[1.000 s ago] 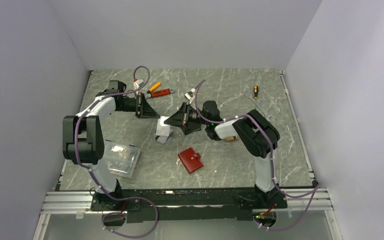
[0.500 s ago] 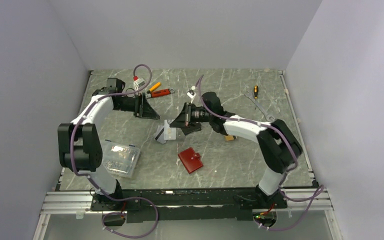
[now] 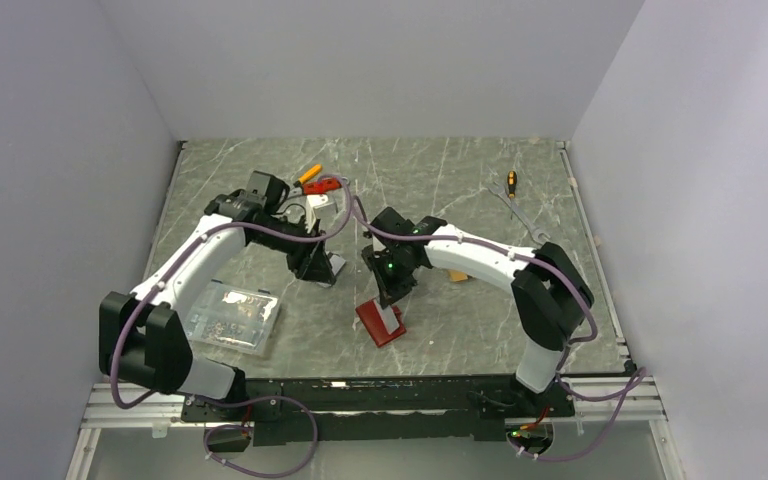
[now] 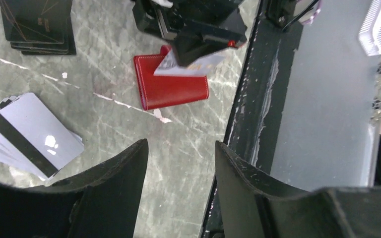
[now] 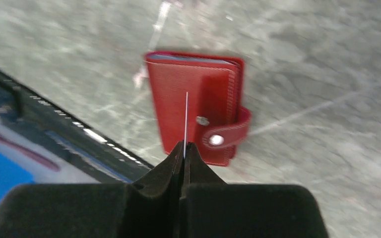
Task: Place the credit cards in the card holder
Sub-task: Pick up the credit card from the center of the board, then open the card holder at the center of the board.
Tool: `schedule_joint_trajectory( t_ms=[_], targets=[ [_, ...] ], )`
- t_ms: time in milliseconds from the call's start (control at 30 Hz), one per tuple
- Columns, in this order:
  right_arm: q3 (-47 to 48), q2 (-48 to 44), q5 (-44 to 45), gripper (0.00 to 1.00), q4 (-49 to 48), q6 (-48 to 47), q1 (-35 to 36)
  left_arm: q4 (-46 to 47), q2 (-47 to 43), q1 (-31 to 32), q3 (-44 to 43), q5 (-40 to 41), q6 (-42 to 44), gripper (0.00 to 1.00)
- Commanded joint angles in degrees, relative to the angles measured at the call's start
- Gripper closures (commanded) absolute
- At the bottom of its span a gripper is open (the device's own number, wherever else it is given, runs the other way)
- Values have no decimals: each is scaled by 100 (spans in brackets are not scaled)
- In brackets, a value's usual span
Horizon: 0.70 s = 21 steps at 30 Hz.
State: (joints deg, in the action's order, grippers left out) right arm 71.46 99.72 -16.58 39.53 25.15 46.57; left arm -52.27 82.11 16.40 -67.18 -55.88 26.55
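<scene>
Red and snapped shut, lying flat on the stone table [image 3: 460, 190] near the front rail [image 3: 360, 385]: wallet [image 5: 193, 94]. Just above it, right claw [image 5: 184, 146] pinched tight on one silver card [image 4: 191, 67], held edge-on over the wallet's face; touching or not, cannot tell. Left claw [image 4: 181, 148] spread apart, gripping nothing, hanging over the table beside a fanned stack of white cards [image 4: 27, 134] with dark stripes. Further off, a pile of black cards [image 4: 37, 25]. Near the left arm's base, a clear plastic box [image 3: 232, 318] with small bits inside, well apart from the wallet
</scene>
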Motion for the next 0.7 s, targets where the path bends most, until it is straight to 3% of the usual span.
schedule_joint_trajectory(
  t_ms=[0, 300, 667],
  targets=[
    [352, 129, 823, 100, 1071, -414, -44, -53, -400, 140, 150, 547, 473, 43],
    [166, -2, 1161, 100, 1183, -424, -234, 187, -830, 1056, 634, 1414, 710, 44],
    [-540, -18, 1056, 100, 330, -96, -582, 1065, -690, 2675, 792, 2275, 722, 44]
  ],
)
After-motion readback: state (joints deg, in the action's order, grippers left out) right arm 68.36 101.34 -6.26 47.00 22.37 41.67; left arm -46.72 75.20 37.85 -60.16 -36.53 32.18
